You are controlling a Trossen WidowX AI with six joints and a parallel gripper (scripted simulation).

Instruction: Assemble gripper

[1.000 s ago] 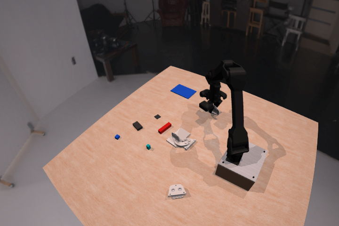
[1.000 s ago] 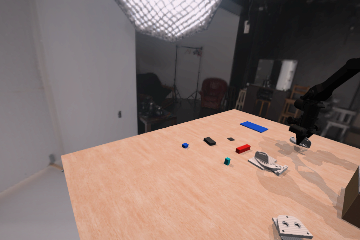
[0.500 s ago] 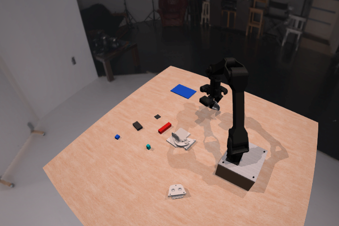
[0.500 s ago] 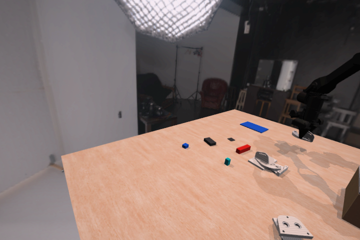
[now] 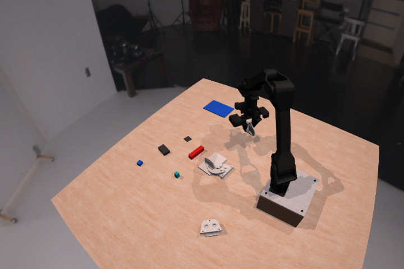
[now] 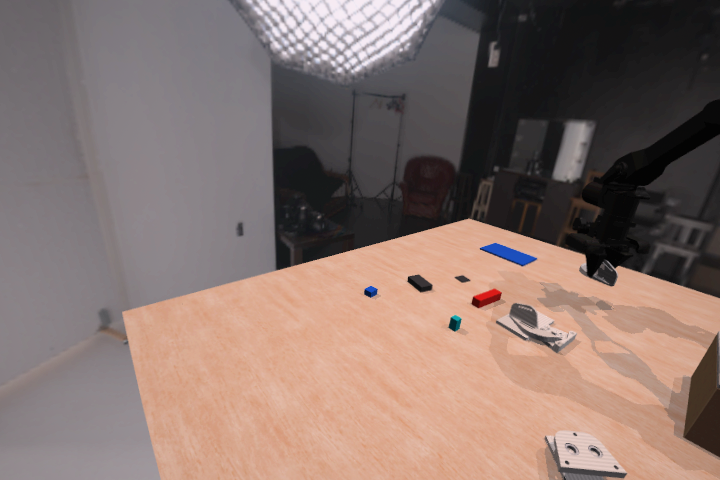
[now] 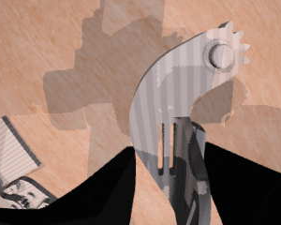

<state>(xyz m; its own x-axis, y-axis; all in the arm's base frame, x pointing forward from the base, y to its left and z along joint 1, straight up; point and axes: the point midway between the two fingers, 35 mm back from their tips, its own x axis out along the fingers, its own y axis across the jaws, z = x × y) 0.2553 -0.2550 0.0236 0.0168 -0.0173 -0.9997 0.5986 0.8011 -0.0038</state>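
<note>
My gripper [image 5: 248, 124] [image 6: 602, 262] [image 7: 168, 152] is shut on a pale grey jaw [image 5: 250, 129] [image 6: 605, 273] [image 7: 161, 94], held above the table with its shadow below. In the wrist view its round hole and gear teeth point up and right, and the fingers grip by its upright pad. The other jaw [image 5: 209, 162] [image 6: 524, 314] lies on the white gripper base [image 5: 218, 157] [image 6: 566, 340] [image 7: 11, 155], pad upright. I cannot tell how its hole sits on a pin. The housing plate [image 5: 210, 230] [image 6: 584, 465] lies apart near the front, two round holes showing.
A red block [image 5: 196, 152] [image 6: 486, 298] is close behind the base. A teal block [image 5: 177, 174] [image 6: 455, 323], a black block [image 5: 164, 149] [image 6: 419, 283], a small dark square [image 5: 187, 138] [image 6: 462, 278] and a blue cube [image 5: 139, 162] [image 6: 370, 291] lie around. A blue sheet [image 5: 218, 108] [image 6: 508, 254] is at the back.
</note>
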